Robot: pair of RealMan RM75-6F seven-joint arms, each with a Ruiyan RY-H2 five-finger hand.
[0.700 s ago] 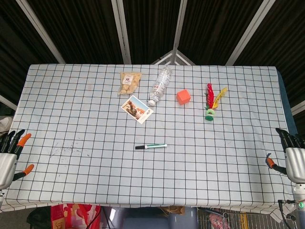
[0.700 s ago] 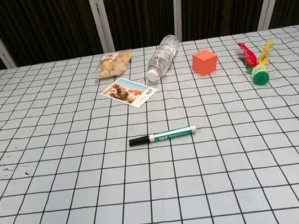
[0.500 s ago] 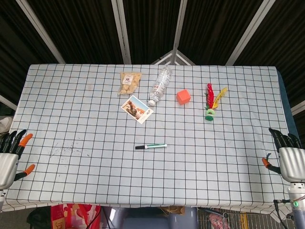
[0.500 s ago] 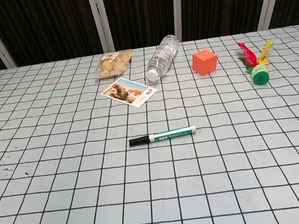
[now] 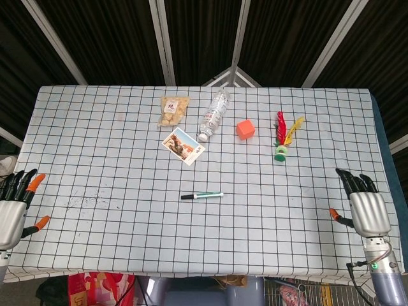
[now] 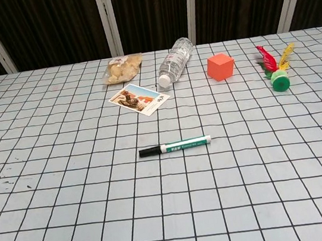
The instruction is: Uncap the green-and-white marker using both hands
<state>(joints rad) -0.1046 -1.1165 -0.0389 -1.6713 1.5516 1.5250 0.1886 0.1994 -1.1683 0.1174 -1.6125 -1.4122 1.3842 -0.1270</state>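
Observation:
The green-and-white marker lies flat near the middle of the checked tablecloth, its black cap pointing to the left. My left hand hovers at the table's left front corner, fingers spread and empty. Over the right front edge is my right hand, fingers apart, holding nothing. Both hands are far from the marker and show only in the head view.
Along the far half lie a snack bag, a picture card, a water bottle on its side, an orange cube and a feathered shuttlecock. The tablecloth ends close to both hands.
My right hand has moved left and inward over the table's right edge. My left hand has barely shifted. The marker has not moved.

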